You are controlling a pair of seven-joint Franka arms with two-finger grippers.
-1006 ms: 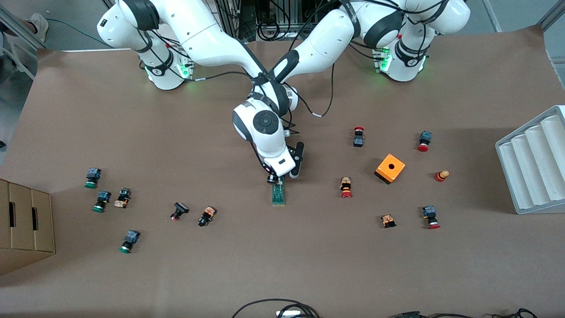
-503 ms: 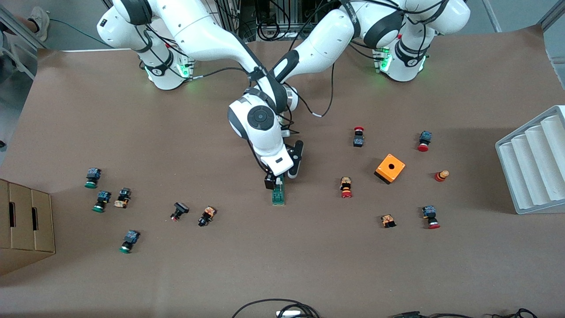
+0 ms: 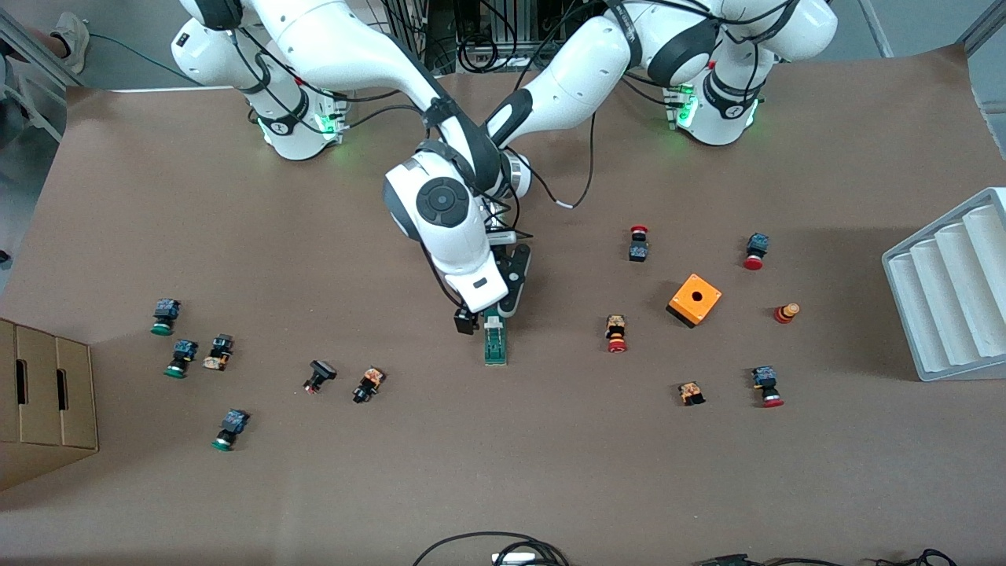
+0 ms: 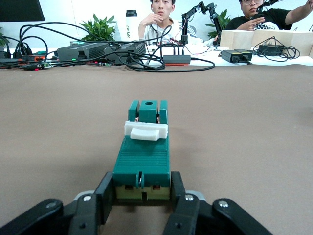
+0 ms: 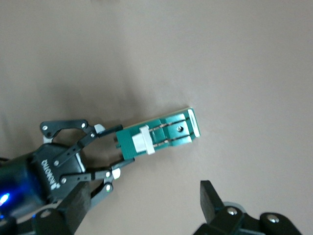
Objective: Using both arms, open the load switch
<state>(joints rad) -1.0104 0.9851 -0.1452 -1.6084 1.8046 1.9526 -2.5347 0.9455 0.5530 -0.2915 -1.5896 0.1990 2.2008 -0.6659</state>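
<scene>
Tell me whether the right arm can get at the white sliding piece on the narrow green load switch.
Probably yes: the white sliding piece lies uncovered. The left gripper clamps only the switch's end, and the right gripper hovers open beside it.

An orange box [image 3: 695,299] with a round hole sits on the brown table [image 3: 503,472], ringed by red-capped push-buttons [image 3: 615,333]. Green-capped push-buttons [image 3: 163,316] cluster toward the right arm's end, near a cardboard box [image 3: 43,397]. A white ribbed tray [image 3: 947,291] lies at the left arm's end.
</scene>
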